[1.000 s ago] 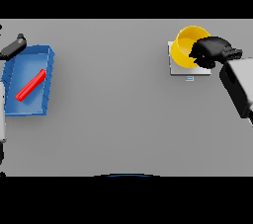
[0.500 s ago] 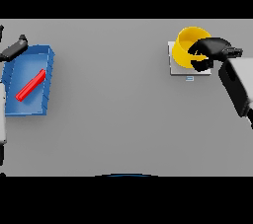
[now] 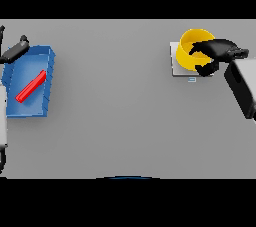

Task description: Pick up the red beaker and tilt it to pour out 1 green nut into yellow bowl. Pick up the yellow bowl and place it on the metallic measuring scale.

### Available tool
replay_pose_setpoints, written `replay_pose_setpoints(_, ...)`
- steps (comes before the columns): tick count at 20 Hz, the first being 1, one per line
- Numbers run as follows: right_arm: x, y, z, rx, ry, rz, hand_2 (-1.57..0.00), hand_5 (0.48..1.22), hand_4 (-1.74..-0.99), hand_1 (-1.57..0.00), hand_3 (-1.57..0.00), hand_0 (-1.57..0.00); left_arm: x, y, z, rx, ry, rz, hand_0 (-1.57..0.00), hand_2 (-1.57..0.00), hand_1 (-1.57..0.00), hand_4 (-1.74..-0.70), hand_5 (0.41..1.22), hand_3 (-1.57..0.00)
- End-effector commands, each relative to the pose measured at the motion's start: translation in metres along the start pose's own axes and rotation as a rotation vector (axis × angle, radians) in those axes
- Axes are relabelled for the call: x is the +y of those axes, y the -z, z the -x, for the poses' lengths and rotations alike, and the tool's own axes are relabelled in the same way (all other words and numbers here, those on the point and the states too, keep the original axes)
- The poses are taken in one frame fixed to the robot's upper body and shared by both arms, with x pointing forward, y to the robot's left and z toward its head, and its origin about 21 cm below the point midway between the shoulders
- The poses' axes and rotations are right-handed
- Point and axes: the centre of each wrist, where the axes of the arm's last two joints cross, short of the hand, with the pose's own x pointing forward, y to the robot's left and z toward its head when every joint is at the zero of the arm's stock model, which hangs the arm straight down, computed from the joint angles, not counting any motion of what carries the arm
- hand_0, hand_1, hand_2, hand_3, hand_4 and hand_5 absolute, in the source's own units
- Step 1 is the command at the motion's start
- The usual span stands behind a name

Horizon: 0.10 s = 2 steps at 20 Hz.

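Observation:
The yellow bowl stands on the metallic scale at the far right of the table. My right hand is at the bowl's right rim. Its fingers reach over the rim and the thumb sits lower, outside the wall; they are spread apart, and the hand hides the bowl's right side. The red beaker lies slanted in a blue tray at the far left. My left hand hovers at the tray's back left corner with straight fingers, apart from the beaker. No green nut is visible.
The scale has a small display on its front edge. My right forearm slants in from the right below the bowl.
The right hand's fingers and thumb have spread from a tight clasp on the bowl's rim. The bowl has stayed on the scale. The left hand has moved slightly to the right.

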Motion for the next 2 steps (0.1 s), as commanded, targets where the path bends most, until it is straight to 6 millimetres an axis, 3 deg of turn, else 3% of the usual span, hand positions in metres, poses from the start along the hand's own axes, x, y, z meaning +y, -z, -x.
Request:
replay_pose_setpoints(1,-0.0030,-0.0022,0.0027,0.003,-0.004,0.004,-0.07,0.801,-1.418,-0.05,-0.28,-0.06,-0.0012,0.0018,-0.0015,0.013,0.010,-0.005,0.00,0.00,0.00,-0.85,0.770,0.00)
replay_pose_setpoints(2,-0.0013,-0.0005,-0.0002,0.007,-0.004,0.005,-0.06,0.796,-1.414,-0.04,-0.26,-0.05,-0.0006,0.0008,-0.0001,0.011,0.009,-0.004,0.00,0.00,0.00,-0.85,0.768,0.00)
